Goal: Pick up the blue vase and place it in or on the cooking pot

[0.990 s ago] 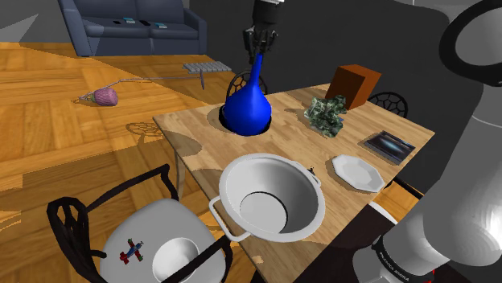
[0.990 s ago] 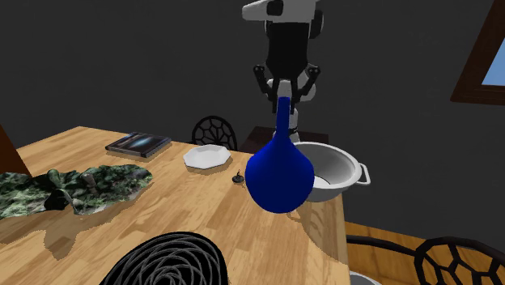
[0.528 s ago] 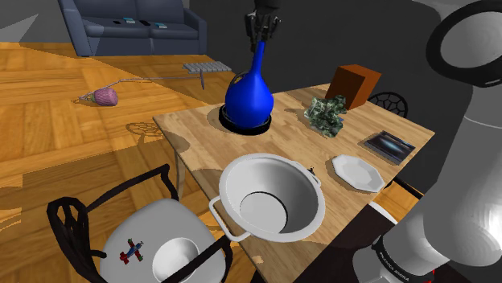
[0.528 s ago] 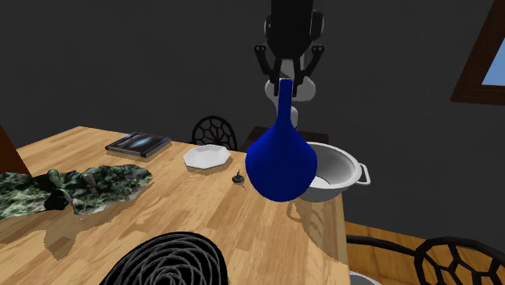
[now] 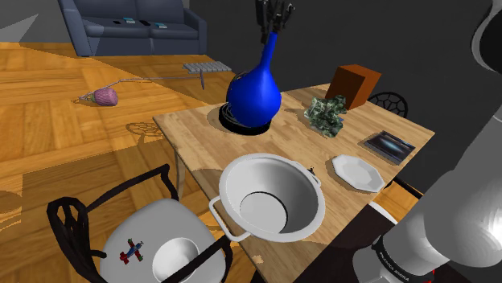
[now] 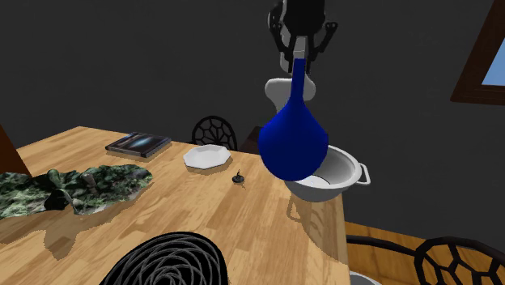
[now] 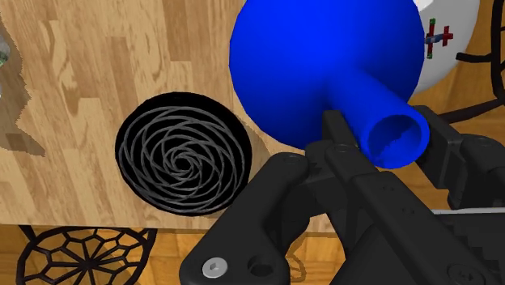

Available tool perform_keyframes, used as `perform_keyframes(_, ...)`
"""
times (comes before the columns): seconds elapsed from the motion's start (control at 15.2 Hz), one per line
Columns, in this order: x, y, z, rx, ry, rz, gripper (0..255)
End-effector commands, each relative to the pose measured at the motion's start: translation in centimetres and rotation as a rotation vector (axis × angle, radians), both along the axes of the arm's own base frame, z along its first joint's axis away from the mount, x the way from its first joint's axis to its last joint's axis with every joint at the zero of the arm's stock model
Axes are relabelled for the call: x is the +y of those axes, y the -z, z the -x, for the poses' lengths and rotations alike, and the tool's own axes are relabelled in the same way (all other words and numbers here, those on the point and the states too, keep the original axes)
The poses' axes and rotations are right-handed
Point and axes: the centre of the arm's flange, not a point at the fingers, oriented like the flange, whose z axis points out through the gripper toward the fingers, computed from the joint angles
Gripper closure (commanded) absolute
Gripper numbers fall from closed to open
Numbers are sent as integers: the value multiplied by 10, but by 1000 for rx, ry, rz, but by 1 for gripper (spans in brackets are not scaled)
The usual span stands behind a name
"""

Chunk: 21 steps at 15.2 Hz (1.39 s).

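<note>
Now blue vase [image 5: 253,95] hangs tilted, neck clasped in jaws, above table [image 5: 201,141].

Open lane: a strip of bare wood runs across the table [image 5: 201,141] from the black wire trivet [image 5: 228,120] by its far edge to the open-mouthed white pot [image 5: 302,189] at the edge beside the chair [image 5: 121,221]. The blue vase [image 5: 253,92], clasped at the neck by the gripper [image 5: 273,22], hangs above the table between the trivet and the pot. A mottled green lump [image 5: 325,114], brown box [image 5: 354,84], plate [image 5: 358,173] and book [image 5: 388,145] crowd the opposite side.
</note>
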Motion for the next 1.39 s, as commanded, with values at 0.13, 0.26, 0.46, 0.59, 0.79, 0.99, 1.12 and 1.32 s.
perform_keyframes(0.13,16,-24,43,-2,0,0,255)
perform_keyframes(0.26,25,-35,66,-2,0,0,255)
perform_keyframes(0.46,37,-51,99,-2,0,0,255)
perform_keyframes(0.59,45,-62,122,-2,0,0,255)
perform_keyframes(0.79,57,-79,156,-2,0,0,255)
perform_keyframes(0.99,69,-95,190,-2,0,0,255)
perform_keyframes(1.12,78,-107,212,-2,0,0,255)
perform_keyframes(1.32,81,-101,222,-2,0,0,255)
